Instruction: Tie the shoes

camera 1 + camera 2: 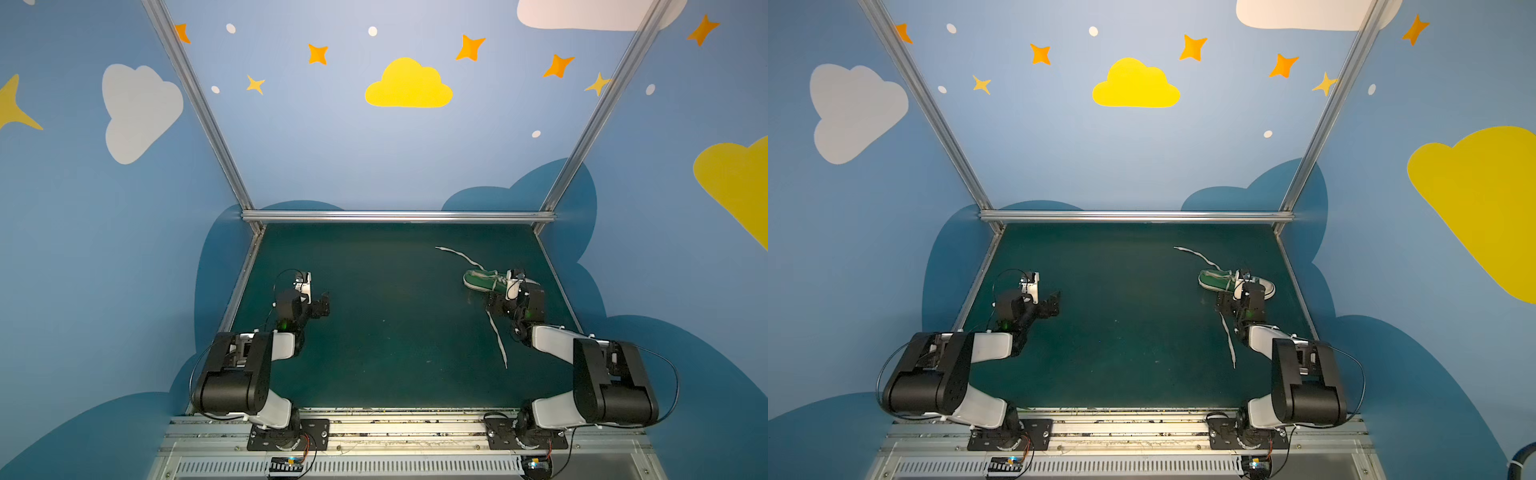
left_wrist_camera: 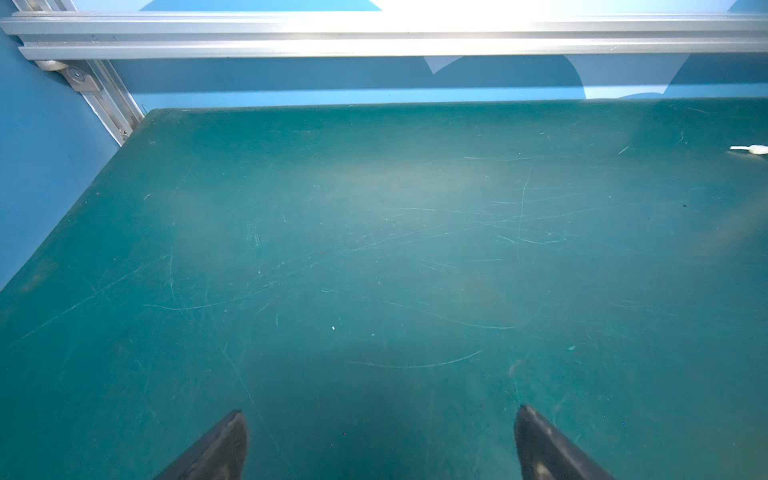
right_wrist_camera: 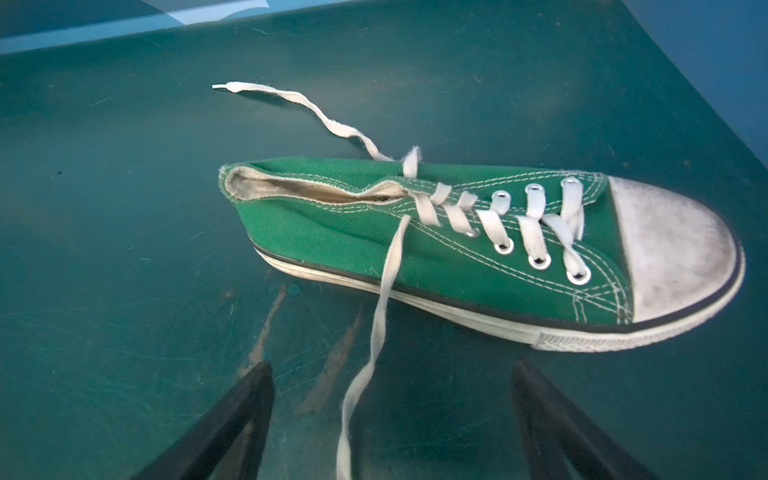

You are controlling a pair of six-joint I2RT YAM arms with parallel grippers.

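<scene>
The shoe [image 1: 482, 280] [image 1: 1219, 279] [image 3: 353, 232] is a green canvas sneaker with a white toe cap, lying at the right of the green mat, untied. One white lace end [image 1: 457, 254] [image 3: 299, 102] trails toward the back. The other lace end [image 1: 498, 338] [image 3: 384, 291] runs toward the front and lies on the mat between the spread fingers of my right gripper [image 1: 493, 306] [image 1: 1223, 304] [image 3: 390, 368], which is open just in front of the shoe and grips nothing. My left gripper [image 1: 323, 303] [image 1: 1054, 301] [image 2: 380, 411] hovers open over bare mat at the left, far from the shoe.
An aluminium rail [image 1: 395, 216] bounds the back of the mat [image 1: 395, 340], and slanted rails [image 1: 245, 282] run along its sides. Blue painted walls enclose three sides. A lace tip [image 2: 748, 149] shows at the edge of the left wrist view.
</scene>
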